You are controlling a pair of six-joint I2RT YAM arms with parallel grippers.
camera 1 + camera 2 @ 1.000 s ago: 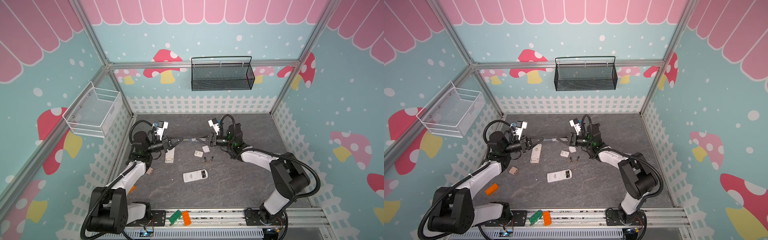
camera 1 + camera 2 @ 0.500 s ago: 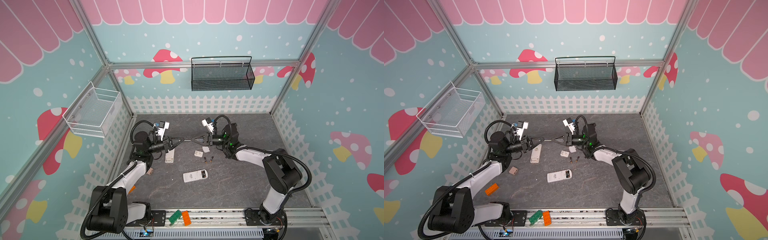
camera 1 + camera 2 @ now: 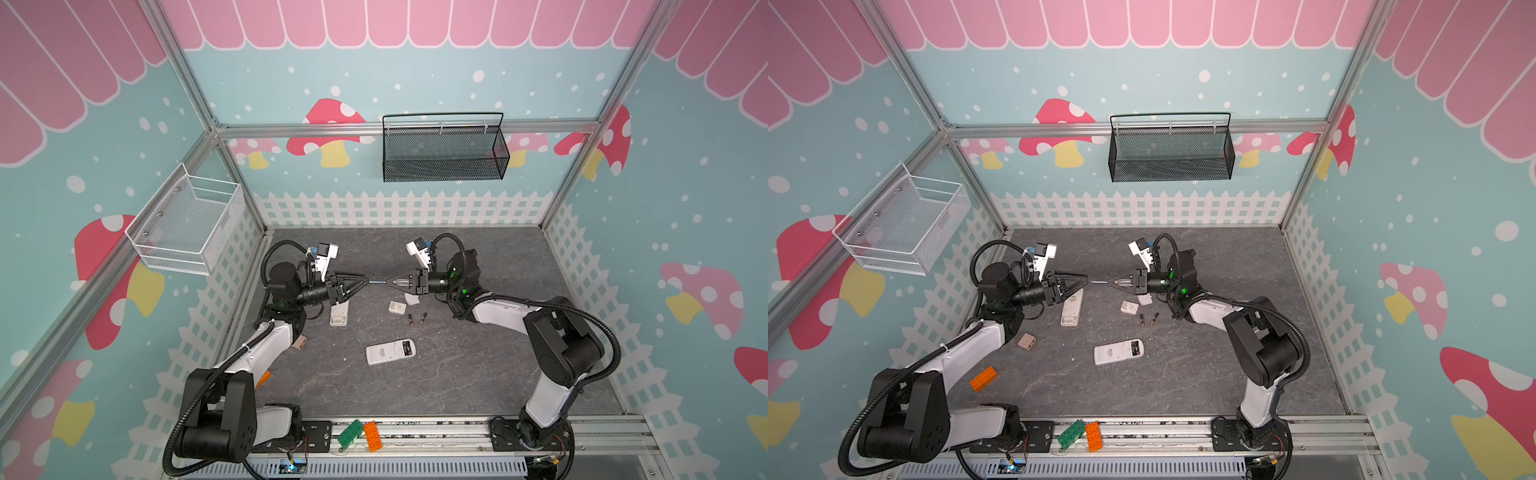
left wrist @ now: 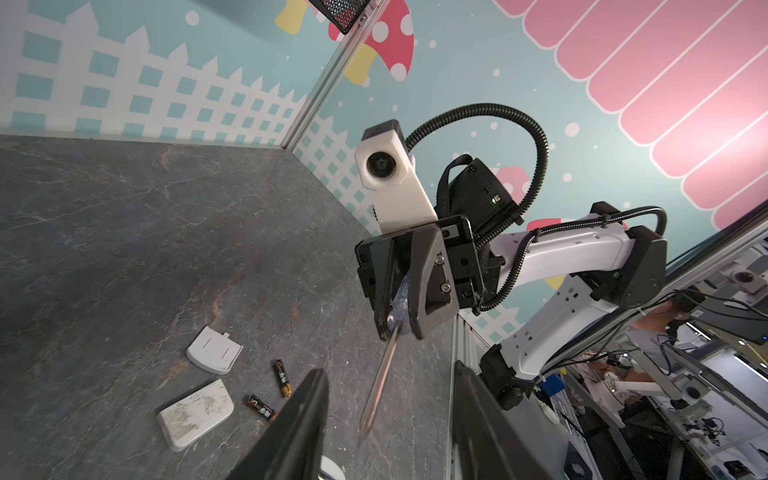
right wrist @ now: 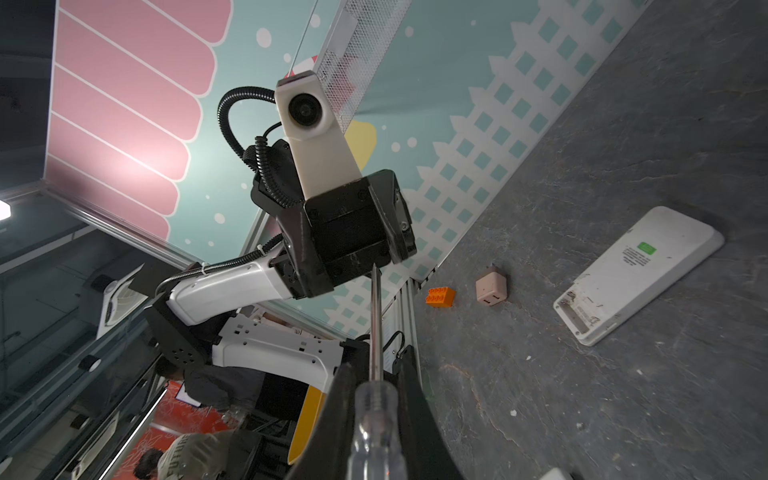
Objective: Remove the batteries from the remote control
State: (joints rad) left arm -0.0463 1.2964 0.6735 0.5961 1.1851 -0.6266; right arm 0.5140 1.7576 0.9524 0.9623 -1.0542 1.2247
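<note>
The right hand (image 3: 390, 281) is clamped on the clear handle of a screwdriver (image 5: 376, 419), whose thin shaft runs straight out from its tips toward the left hand (image 3: 365, 281). The left hand stands partly wide. In its wrist view the two fingers (image 4: 299, 428) flank the shaft's tip with a gap on each side, touching nothing. Two loose batteries (image 3: 410, 321) lie close together on the grey surface (image 3: 478, 374) just below the right hand, beside two white battery covers (image 3: 397, 307). Farther from both hands, toward the arm bases, lies a white remote (image 3: 384, 353) with its compartment open; its contents are too small to tell. A second remote (image 3: 338, 314) lies under the left hand.
</note>
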